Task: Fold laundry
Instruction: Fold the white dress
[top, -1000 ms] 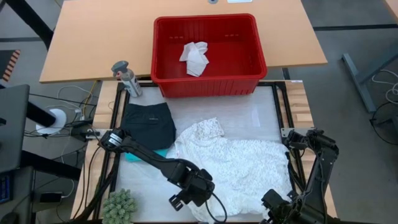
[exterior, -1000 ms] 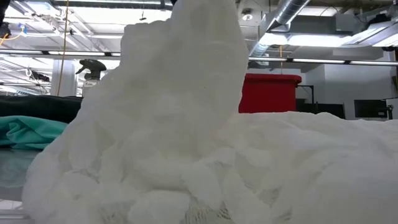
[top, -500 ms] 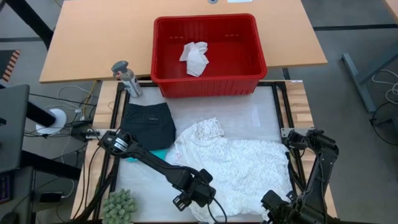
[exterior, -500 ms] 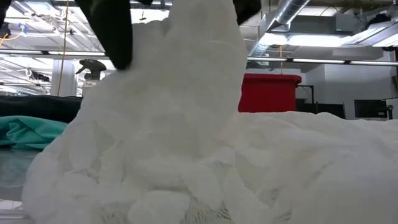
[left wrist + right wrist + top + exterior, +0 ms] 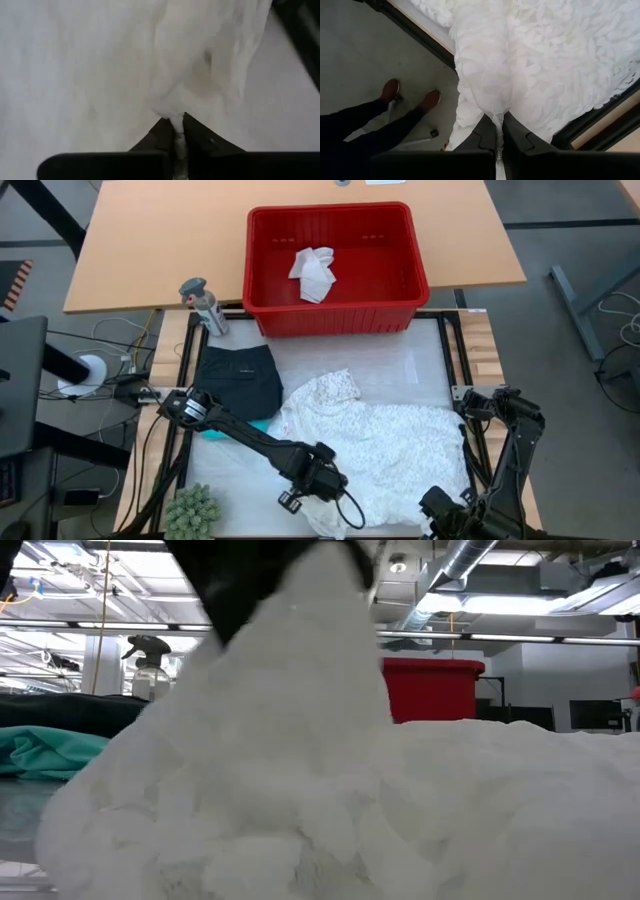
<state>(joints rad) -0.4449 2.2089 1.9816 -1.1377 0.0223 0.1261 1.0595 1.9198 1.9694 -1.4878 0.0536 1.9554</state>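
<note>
Spread over the worktop (image 5: 430,340) centre: lace garment (image 5: 390,450), with shorts (image 5: 238,380) to its left and basket (image 5: 335,315) behind, cloth (image 5: 313,272) inside; spray bottle (image 5: 203,305) left of basket, plant (image 5: 192,510) at front-left corner

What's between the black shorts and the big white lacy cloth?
A bit of teal cloth peeks out between the black shorts and white lacy cloth, in the high view.

Four garments (image 5: 385,450), one red basket (image 5: 335,310), one spray bottle (image 5: 203,306), one plant (image 5: 192,507).
</note>
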